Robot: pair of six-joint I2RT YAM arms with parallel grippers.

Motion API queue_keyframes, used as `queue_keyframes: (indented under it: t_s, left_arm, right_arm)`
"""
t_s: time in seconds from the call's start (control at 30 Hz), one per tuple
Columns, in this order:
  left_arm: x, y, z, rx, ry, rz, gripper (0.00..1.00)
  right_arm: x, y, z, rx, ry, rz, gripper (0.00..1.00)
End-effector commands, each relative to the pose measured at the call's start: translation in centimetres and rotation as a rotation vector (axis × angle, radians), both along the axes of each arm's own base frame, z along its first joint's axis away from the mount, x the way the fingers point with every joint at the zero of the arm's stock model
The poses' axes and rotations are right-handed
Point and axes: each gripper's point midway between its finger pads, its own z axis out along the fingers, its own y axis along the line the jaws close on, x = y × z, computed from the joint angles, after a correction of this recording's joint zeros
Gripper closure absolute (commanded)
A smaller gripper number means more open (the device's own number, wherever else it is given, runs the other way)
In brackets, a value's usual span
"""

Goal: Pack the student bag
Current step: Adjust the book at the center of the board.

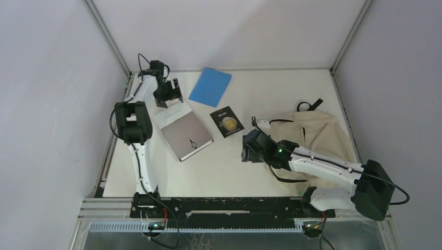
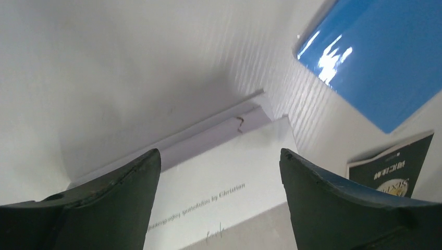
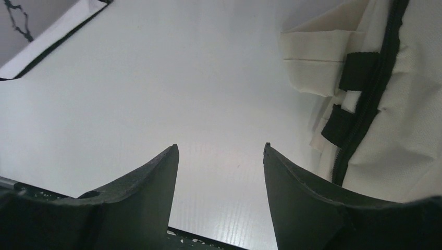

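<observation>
The student bag (image 1: 318, 136) is a cream fabric backpack with black straps and zipper, lying flat at the right of the table. In the right wrist view the student bag (image 3: 412, 130) fills the right edge. My right gripper (image 1: 249, 149) (image 3: 220, 146) hovers open over bare table just left of the bag, nothing between its fingers. My left gripper (image 1: 169, 95) (image 2: 219, 152) is open above the far end of a white and grey book (image 1: 183, 130) (image 2: 224, 182), its fingers set wider than the printed line on the cover.
A blue notebook (image 1: 210, 86) (image 2: 375, 57) lies at the back of the table. A black booklet (image 1: 226, 122) (image 2: 396, 166) with a gold emblem sits between the book and the bag. White walls with metal posts close in the table.
</observation>
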Motion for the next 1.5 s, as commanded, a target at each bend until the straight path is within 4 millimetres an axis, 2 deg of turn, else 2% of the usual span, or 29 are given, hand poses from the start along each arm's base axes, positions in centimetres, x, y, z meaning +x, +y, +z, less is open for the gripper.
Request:
queue_keyframes:
  t_s: [0.0,0.07,0.1,0.13,0.17,0.23,0.3,0.33,0.4,0.57,0.63,0.73,0.87,1.0,1.1,1.17,1.27,1.37,1.43,1.47]
  left_arm:
    - [-1.0,1.2,8.2,0.066,-0.161,0.009,0.1]
    - [-2.1,1.5,11.5,0.084,-0.225,0.019,0.06]
    - [-2.7,1.6,12.2,0.089,-0.236,0.025,0.05]
    - [-3.6,1.9,13.9,0.103,-0.272,0.044,0.04]
    - [-4.4,2.3,14.9,0.113,-0.294,0.062,0.02]
    - [-6.4,2.8,15.7,0.131,-0.306,0.117,0.01]
    - [-8.6,2.4,14.9,0.089,-0.304,0.159,0.0]
    - [-9.7,1.1,14.4,0.02,-0.308,0.144,0.01]
    - [-11.8,0.0,13.0,-0.055,-0.308,0.175,0.0]
    - [-17.2,0.7,8.4,-0.064,-0.258,0.341,0.0]
    - [-18.8,0.6,6.9,-0.083,-0.244,0.374,0.0]
    - [-20.0,0.2,5.5,-0.159,-0.239,0.409,0.0]
    - [-20.1,1.4,4.2,-0.218,-0.201,0.45,0.0]
    - [-19.1,2.2,3.8,-0.271,-0.177,0.475,0.0]
    - [-18.7,2.6,3.2,-0.258,-0.158,0.483,0.0]
    - [-18.6,2.7,2.7,-0.254,-0.142,0.484,0.0]
    - [-18.6,3.0,2.3,-0.259,-0.129,0.488,0.0]
    - [-18.4,3.1,2.6,-0.262,-0.131,0.464,0.0]
    - [-17.8,3.2,3.2,-0.27,-0.13,0.414,0.0]
    - [-17.6,3.2,3.4,-0.273,-0.12,0.39,0.0]
  right_arm:
    - [1.4,2.6,3.1,0.11,-0.077,0.051,0.31]
    - [1.9,3.4,3.5,0.136,-0.078,0.069,0.3]
    - [2.2,3.8,3.6,0.148,-0.079,0.079,0.29]
    - [2.6,4.4,3.6,0.156,-0.078,0.09,0.29]
    - [3.0,4.8,3.7,0.164,-0.078,0.102,0.28]
    - [3.9,6.2,3.9,0.192,-0.074,0.135,0.26]
    - [5.4,7.8,4.0,0.242,-0.048,0.17,0.25]
    - [6.2,8.6,3.9,0.27,-0.027,0.184,0.24]
    - [8.2,10.4,4.2,0.321,-0.012,0.208,0.24]
    - [12.3,15.2,4.0,0.406,0.041,0.27,0.24]
    - [13.2,17.1,3.0,0.418,0.083,0.287,0.25]
    - [14.0,19.7,0.9,0.423,0.149,0.308,0.27]
    - [13.2,22.6,0.1,0.435,0.181,0.355,0.28]
    - [12.7,23.7,-0.5,0.44,0.205,0.383,0.29]
    - [11.6,23.8,-0.1,0.457,0.222,0.416,0.3]
    - [10.0,23.7,0.4,0.481,0.236,0.474,0.29]
    - [6.0,23.5,1.6,0.531,0.297,0.623,0.3]
    - [2.2,22.1,2.0,0.516,0.347,0.734,0.3]
    - [1.9,21.3,1.9,0.484,0.337,0.727,0.29]
    - [2.8,21.0,1.8,0.463,0.319,0.685,0.28]
